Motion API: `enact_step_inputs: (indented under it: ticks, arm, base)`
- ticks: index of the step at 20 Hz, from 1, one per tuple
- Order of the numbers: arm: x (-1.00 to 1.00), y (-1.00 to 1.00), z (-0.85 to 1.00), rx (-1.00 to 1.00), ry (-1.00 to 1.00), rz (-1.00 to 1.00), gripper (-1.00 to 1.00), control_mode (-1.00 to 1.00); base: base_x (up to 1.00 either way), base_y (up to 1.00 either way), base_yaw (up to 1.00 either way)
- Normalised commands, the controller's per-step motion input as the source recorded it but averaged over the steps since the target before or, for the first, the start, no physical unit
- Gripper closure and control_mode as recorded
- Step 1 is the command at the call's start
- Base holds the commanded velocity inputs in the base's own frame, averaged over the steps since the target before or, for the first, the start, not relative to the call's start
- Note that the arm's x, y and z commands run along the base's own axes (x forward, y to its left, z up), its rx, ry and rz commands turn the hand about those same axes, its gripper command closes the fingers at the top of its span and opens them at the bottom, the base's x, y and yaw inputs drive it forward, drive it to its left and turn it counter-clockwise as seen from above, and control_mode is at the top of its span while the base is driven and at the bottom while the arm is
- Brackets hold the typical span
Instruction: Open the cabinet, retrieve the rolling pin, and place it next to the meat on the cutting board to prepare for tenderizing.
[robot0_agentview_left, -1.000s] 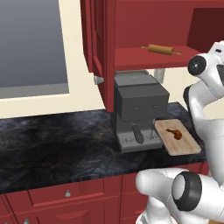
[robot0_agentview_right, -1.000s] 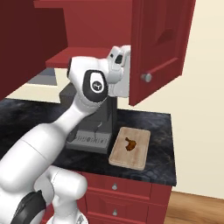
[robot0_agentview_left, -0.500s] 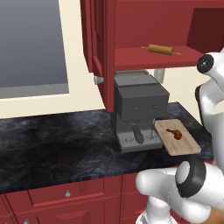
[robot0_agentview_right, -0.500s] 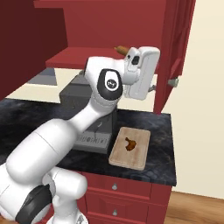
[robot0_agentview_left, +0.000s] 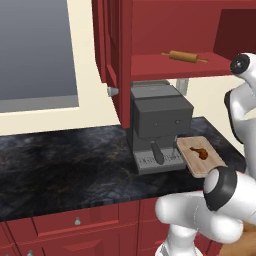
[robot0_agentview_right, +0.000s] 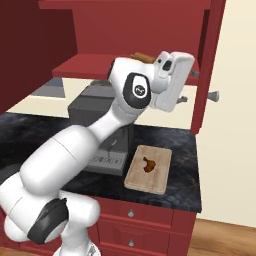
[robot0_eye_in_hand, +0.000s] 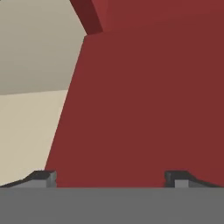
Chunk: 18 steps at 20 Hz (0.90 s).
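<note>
- Swinging further out since the earlier frames, the right-hand door of the large dark-red wall cabinet (robot0_agentview_right: 207, 65) now stands nearly edge-on at the right of the right base view, its round silver knob (robot0_agentview_right: 214, 95) sticking out toward the wall; the arm's wrist has followed it rightward and up.
- Both doors are open, the left door (robot0_agentview_left: 116, 55) running down the middle of the left base view, so the red interior shelf (robot0_agentview_left: 175, 66) is exposed.
- Risk, as I judge it: the white hand sits close against the open right door, and a sweep toward the shelf could clip the door edge or its knob and knock it back.
- Another risk: the grey boxy coffee machine (robot0_agentview_left: 161, 127) stands on the dark marbled bench (robot0_agentview_left: 60, 165) directly under the shelf, so a low approach could strike its top.
- Light tan rectangular cutting board (robot0_agentview_right: 148, 169) lies just right of the machine, carrying the small reddish-brown drumstick of meat (robot0_agentview_right: 148, 163).
- Slim light-brown wooden rolling pin (robot0_agentview_left: 184, 56) lies on the shelf at upper right of the left base view; being round, it may roll if nudged.
- Gripper (robot0_eye_in_hand: 109, 178) is spread wide and empty, facing flat red panel.
- Hard to read: in the right base view the arm covers part of the pin.
</note>
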Motion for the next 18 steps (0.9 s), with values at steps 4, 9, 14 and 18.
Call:
enact_step_inputs:
  ticks: [4, 9, 14, 18]
  arm:
    - [-0.70, 0.21, 0.23, 0.21, -0.05, 0.13, -1.00, -1.00]
    - [-0.50, 0.36, 0.56, 0.27, -0.02, 0.13, -1.00, -1.00]
    - [-0.28, 0.56, 0.44, 0.25, 0.02, 0.16, -1.00, -1.00]
    - [-0.25, 0.63, 0.21, 0.23, 0.01, 0.14, -1.00, -1.00]
  base:
    - [0.00, 0.00, 0.00]
    - [0.00, 0.00, 0.00]
    - [0.00, 0.00, 0.00]
    - [0.00, 0.00, 0.00]
